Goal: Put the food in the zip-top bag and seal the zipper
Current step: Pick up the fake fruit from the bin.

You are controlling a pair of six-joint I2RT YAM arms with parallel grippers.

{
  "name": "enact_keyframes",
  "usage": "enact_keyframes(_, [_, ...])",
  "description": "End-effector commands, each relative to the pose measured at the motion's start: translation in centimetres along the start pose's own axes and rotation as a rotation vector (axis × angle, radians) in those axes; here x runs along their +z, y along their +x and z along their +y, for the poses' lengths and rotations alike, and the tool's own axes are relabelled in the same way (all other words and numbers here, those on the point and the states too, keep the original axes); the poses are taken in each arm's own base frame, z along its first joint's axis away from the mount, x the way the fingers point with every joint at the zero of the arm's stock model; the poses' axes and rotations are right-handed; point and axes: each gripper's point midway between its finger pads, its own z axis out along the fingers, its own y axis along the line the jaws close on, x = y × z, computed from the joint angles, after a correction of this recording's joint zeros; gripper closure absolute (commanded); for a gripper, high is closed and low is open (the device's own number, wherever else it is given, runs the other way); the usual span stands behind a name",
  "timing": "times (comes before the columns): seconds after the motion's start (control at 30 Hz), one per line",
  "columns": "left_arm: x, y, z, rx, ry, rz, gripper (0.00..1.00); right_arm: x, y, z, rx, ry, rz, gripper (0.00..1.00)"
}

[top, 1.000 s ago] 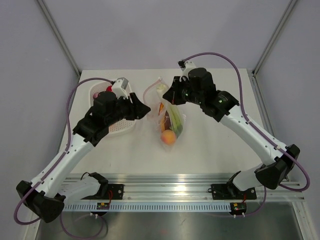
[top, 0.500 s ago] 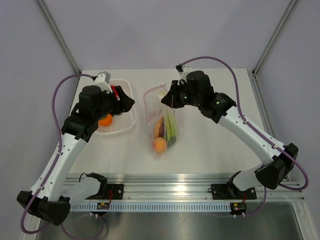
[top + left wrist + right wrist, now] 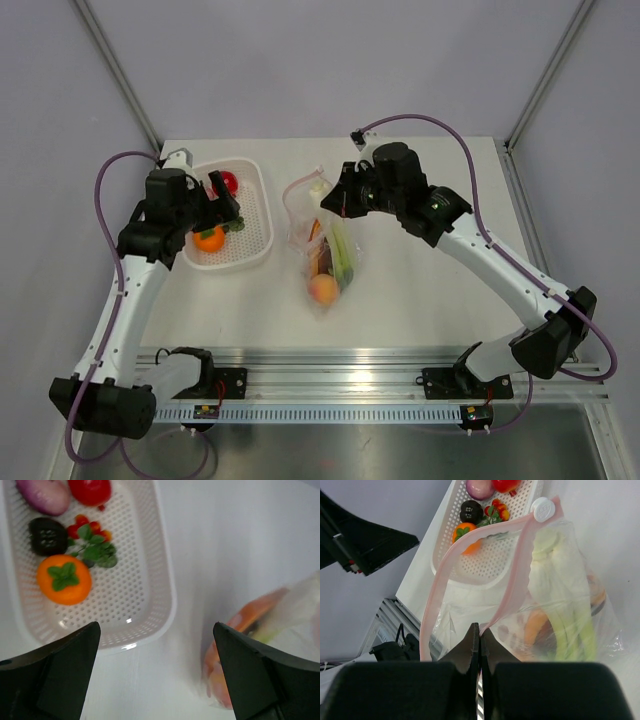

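Note:
The clear zip-top bag (image 3: 330, 262) lies at the table's middle, mouth raised and open. It holds a peach (image 3: 322, 288), celery (image 3: 343, 255), a carrot and a dark eggplant. My right gripper (image 3: 326, 200) is shut on the bag's mouth edge; in the right wrist view the fingertips (image 3: 480, 630) pinch the pink zipper strip (image 3: 515, 575) well away from its white slider (image 3: 542, 509). My left gripper (image 3: 228, 203) is open and empty over the basket's right edge, jaws wide apart (image 3: 155, 680). An orange (image 3: 64, 578), tomato (image 3: 90, 489) and purple onion (image 3: 44, 494) lie in the basket.
The white slotted basket (image 3: 262, 215) stands left of the bag and also holds a dark round piece (image 3: 47, 535) and small red berries with green leaves (image 3: 92, 542). The bag's near end shows at the right of the left wrist view (image 3: 235, 630).
My left arm has swung left, away from the bag, and now hangs over the basket. The bag has settled a little toward the front. My right gripper keeps its hold.

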Motion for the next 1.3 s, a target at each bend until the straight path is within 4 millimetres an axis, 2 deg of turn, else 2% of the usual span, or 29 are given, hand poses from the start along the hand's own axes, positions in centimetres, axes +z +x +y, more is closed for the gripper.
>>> enact_keyframes(0.0, [0.6,0.0,4.5,0.045,-0.227,0.026,0.01,-1.7,-2.5,2.1,-0.011,-0.078,-0.099,1.00])
enact_keyframes(0.1, [1.5,1.1,6.5,0.070,-0.330,0.095,0.01,-1.6,-2.5,2.1,-0.004,-0.082,-0.101,1.00])
enact_keyframes(0.43, [5.3,4.2,10.3,0.090,-0.516,0.243,0.01,-0.9,-2.2,2.6,0.009,-0.114,-0.085,1.00])
enact_keyframes(0.5, [6.1,4.1,10.7,0.093,-0.536,0.235,0.01,-1.0,-2.3,2.6,0.007,-0.113,-0.087,1.00])
enact_keyframes(0.73, [11.5,4.5,11.7,0.121,-0.557,0.299,0.01,-0.7,-2.1,2.6,0.010,-0.120,-0.077,1.00])
enact_keyframes(0.87, [13.4,4.8,12.4,0.090,-0.541,0.322,0.01,-0.7,-1.9,2.6,0.008,-0.121,-0.073,1.00])
enact_keyframes(1.03, [14.7,5.6,13.6,0.067,-0.555,0.350,0.01,-0.4,-1.7,2.4,0.000,-0.120,-0.064,1.00])
enact_keyframes(1.17, [16.1,6.4,13.8,0.049,-0.520,0.373,0.01,-0.4,-1.7,2.4,-0.003,-0.118,-0.064,1.00])
enact_keyframes(1.27, [16.9,7.3,13.8,0.033,-0.505,0.393,0.05,-0.2,-1.5,2.2,0.000,-0.114,-0.059,1.00])
